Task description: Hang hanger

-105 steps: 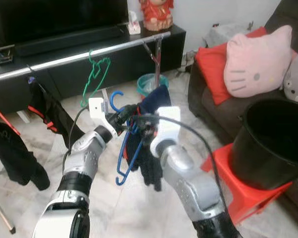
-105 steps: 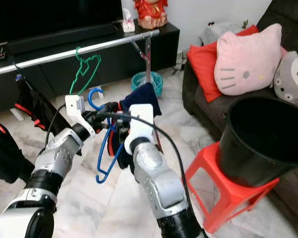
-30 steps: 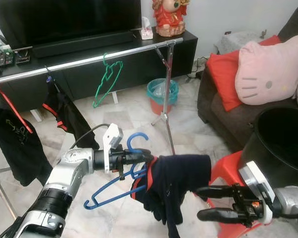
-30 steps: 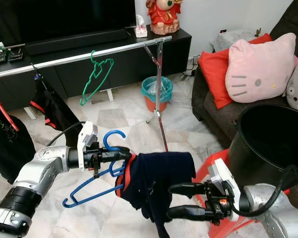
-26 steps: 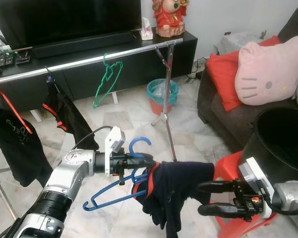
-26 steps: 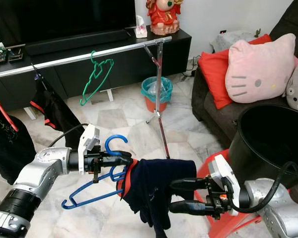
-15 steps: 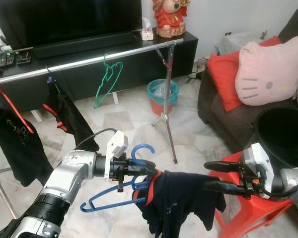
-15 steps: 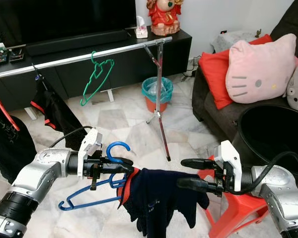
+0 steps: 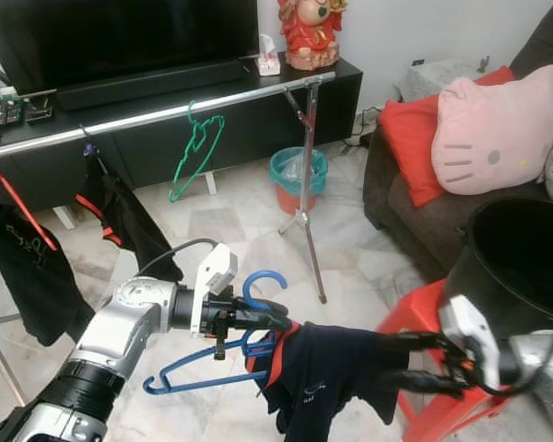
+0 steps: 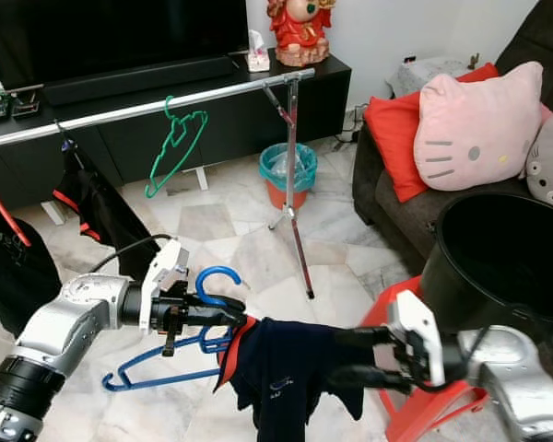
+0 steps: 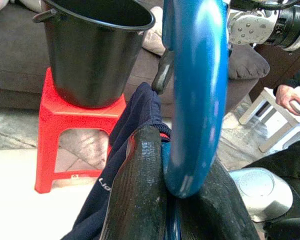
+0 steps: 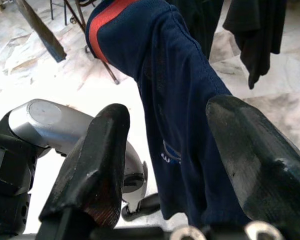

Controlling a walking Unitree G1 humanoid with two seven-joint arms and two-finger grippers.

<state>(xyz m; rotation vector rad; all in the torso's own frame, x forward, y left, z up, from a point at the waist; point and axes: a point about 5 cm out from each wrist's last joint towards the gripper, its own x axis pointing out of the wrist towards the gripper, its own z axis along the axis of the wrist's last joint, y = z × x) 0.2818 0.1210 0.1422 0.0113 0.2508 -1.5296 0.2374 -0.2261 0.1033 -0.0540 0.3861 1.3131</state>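
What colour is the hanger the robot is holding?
Blue. The hanger, gripped by the left gripper, shows best in the right eye view.

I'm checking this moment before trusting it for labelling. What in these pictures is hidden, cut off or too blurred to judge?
- Blue plastic hanger: its right shoulder is hidden under the navy garment with red trim in the eye views.
- Right gripper: motion-blurred in the eye views; whether its fingers touch the cloth is unclear.
- Black bucket: cut off by the left eye view's right edge.
- Left gripper: its fingertips are blocked by the hanger's hook in the left wrist view.
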